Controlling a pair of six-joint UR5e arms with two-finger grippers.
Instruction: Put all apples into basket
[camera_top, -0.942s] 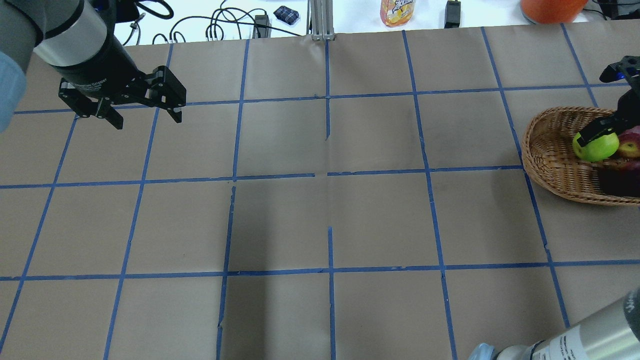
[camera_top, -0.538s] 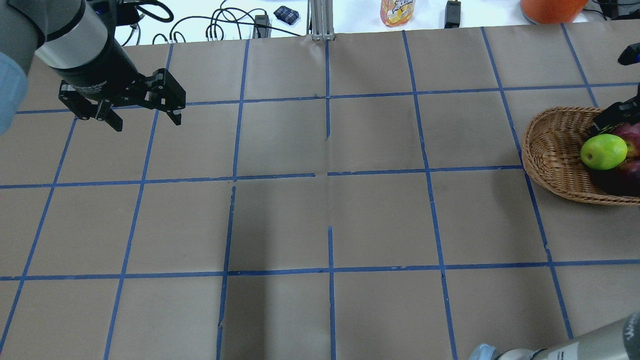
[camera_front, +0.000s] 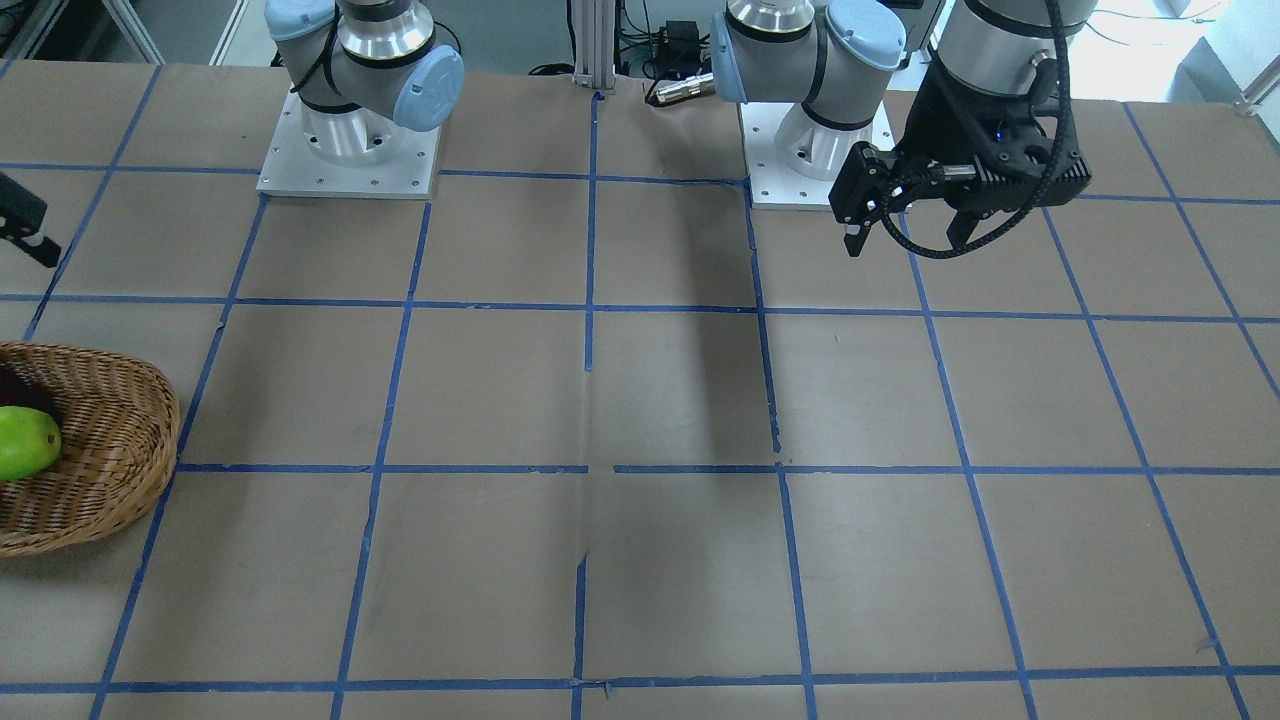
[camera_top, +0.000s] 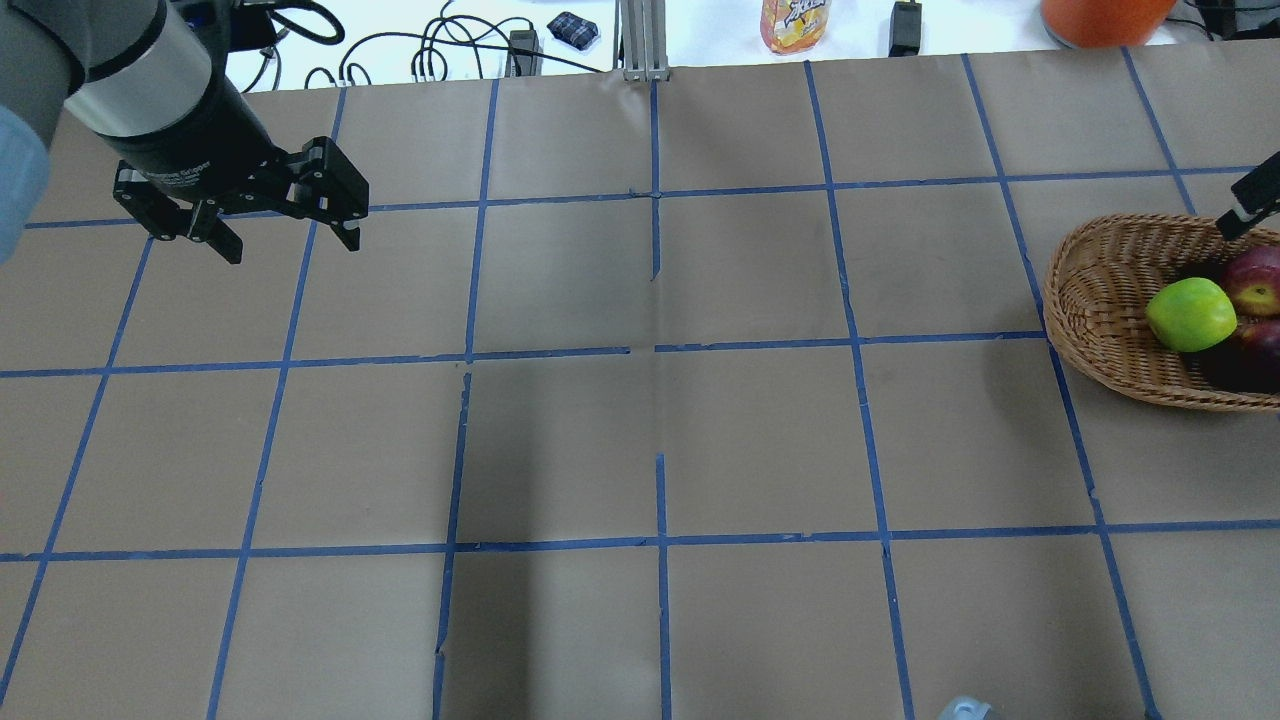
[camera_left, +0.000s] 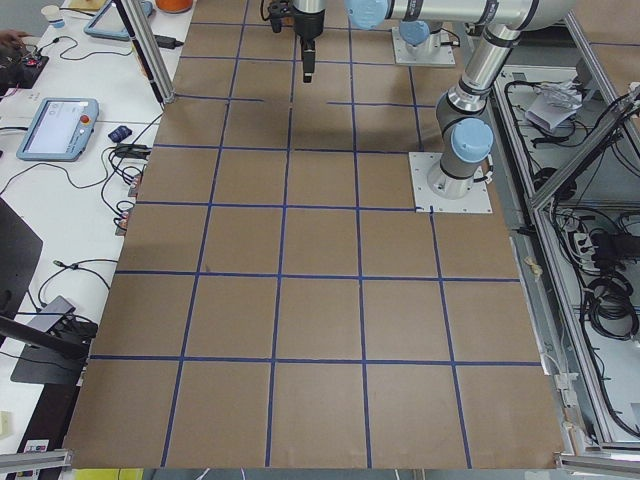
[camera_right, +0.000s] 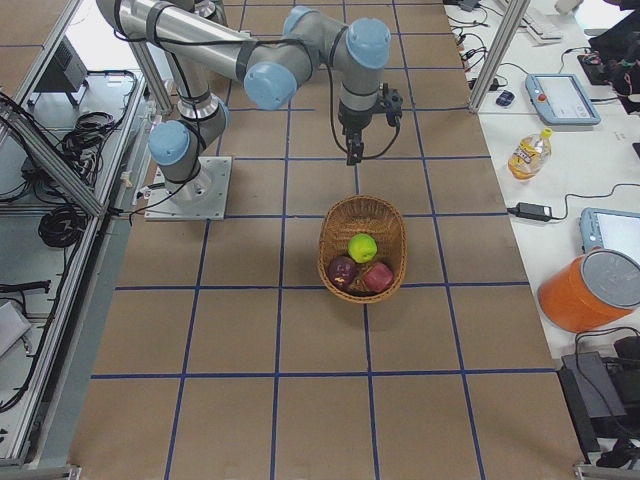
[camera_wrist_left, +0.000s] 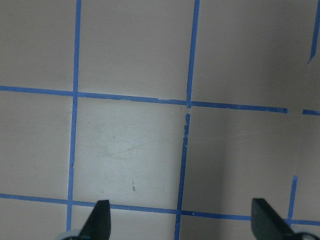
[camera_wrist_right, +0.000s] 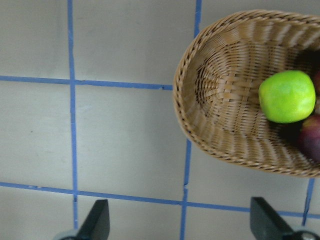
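Observation:
The wicker basket (camera_top: 1085, 300) stands on the table's right part. In it lie the yellow-green apple (camera_top: 1190, 313), the red apple (camera_top: 1258, 282) and the dark maroon apple (camera_top: 1250, 348), touching one another. The exterior right view shows all three apples in the basket (camera_right: 390, 228). My right gripper (camera_wrist_right: 182, 225) is open and empty, raised above the table beside the basket (camera_wrist_right: 220, 100); only a fingertip (camera_top: 1250, 203) shows overhead. My left gripper (camera_top: 290, 240) is open and empty, hovering over the far left of the table.
Brown paper with a blue tape grid covers the table (camera_top: 650, 420). A juice bottle (camera_top: 795, 22), cables and an orange bucket (camera_top: 1100, 18) lie beyond the far edge. The two arm bases (camera_front: 345, 140) stand at the robot's side.
My right gripper has let go of the yellow-green apple, which now rests in the basket, and has pulled up and away from it. The left gripper has barely moved.

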